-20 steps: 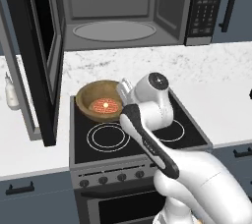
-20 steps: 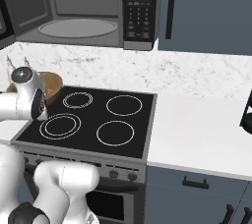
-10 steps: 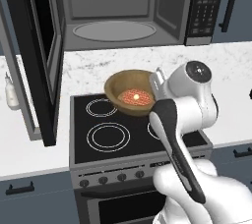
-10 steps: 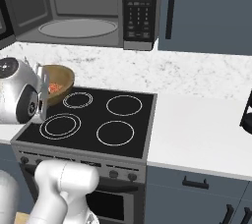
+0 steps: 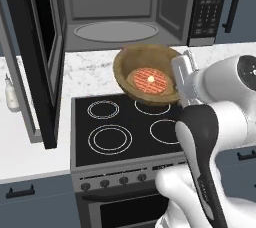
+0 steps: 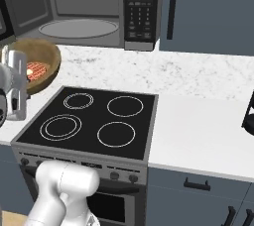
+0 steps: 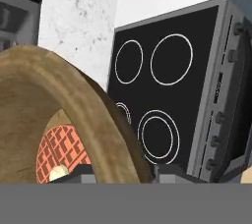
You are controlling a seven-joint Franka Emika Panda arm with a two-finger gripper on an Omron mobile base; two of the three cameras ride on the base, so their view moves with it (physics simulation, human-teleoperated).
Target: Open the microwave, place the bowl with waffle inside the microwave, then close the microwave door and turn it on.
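Left base view | pincer (image 5: 181, 79) pinching bowl with waffle (image 5: 148, 74) rim | above stove (image 5: 125, 129) | microwave door (image 5: 42, 52) open

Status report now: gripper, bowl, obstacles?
Gripper shut on round brown wooden bowl, reddish-orange waffle inside. Bowl above black stove. Black microwave door open, path clear.

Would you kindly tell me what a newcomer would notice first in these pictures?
The wooden bowl with its waffle hangs in the air above the stove, gripped at its rim by the end effector. Behind it the microwave gapes, its door swung open to the left.
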